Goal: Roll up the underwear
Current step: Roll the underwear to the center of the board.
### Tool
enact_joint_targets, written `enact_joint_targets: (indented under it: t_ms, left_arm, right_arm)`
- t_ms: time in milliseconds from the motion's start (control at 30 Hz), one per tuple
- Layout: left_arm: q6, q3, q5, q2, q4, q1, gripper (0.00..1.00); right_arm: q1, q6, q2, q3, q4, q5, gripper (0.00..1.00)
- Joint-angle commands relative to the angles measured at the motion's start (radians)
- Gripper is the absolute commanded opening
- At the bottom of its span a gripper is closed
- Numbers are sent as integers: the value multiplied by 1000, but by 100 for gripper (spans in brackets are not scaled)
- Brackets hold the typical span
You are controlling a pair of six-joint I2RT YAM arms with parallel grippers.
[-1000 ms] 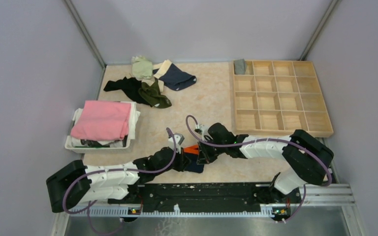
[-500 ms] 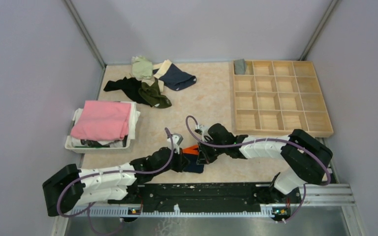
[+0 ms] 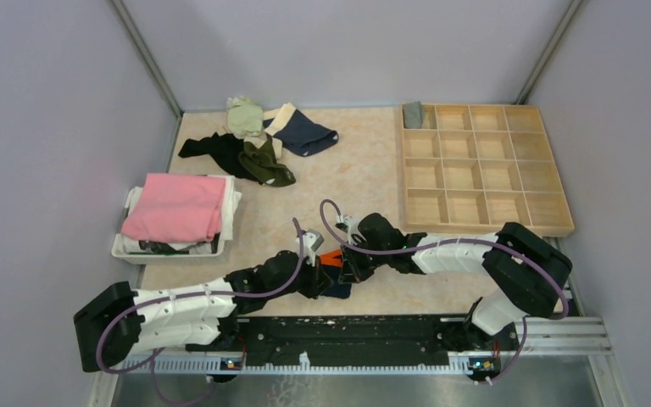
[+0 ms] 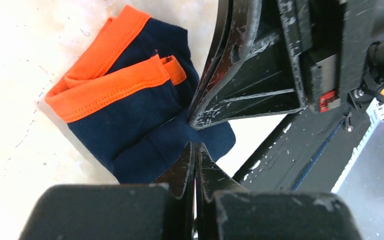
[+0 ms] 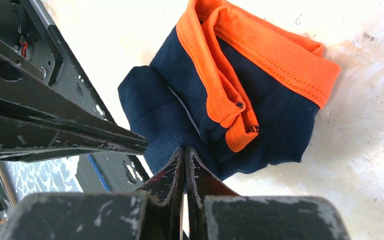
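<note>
Top external view: the navy-and-orange underwear [image 3: 332, 257] lies folded on the bench [image 3: 364, 170] just off the near-left corner of the wooden tray [image 3: 492, 230], between the 2 hands. The left hand [image 3: 312, 275] reaches it from the side away from the tray, and the right hand [image 3: 349, 270] from the tray side. Their tips nearly meet over the navy cloth.

In the wrist views each hand is closed, its fingers pressed flat together, with the tips at the navy edge opposite the orange waistband. Whether any cloth is nipped between them I cannot tell.

1 grey rolled piece [image 3: 413, 113] sits in the tray's far-left compartment. Left of the tray's far end lies a loose heap of underwear [image 3: 258, 144] in olive, black and navy with a beige band. Farther left of the tray, a white basket [image 3: 123, 248] carries a folded pink cloth [image 3: 176, 206].
</note>
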Motion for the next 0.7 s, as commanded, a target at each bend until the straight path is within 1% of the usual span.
enact_joint_targets:
  t_ms: [0, 267, 367, 467, 567, 667]
  left_arm:
    - [-3, -17, 18, 44, 80, -8, 0]
    - [-28, -70, -6, 103, 126, -7, 0]
    - [-38, -81, -15, 116, 125, -7, 0]
    - [-48, -89, -24, 114, 120, -7, 0]
    - [-52, -92, -36, 107, 110, -7, 0]
    - [-54, -92, -47, 100, 100, -7, 0]
  right_arm:
    - [8, -9, 29, -22, -40, 35, 0]
    - [7, -11, 16, -15, -43, 27, 0]
    - [8, -17, -24, -7, -46, 37, 0]
    - [8, -35, -103, 0, -56, 95, 1]
    - [8, -66, -209, 2, -66, 194, 0]
    - [0, -162, -314, -12, -58, 282, 0]
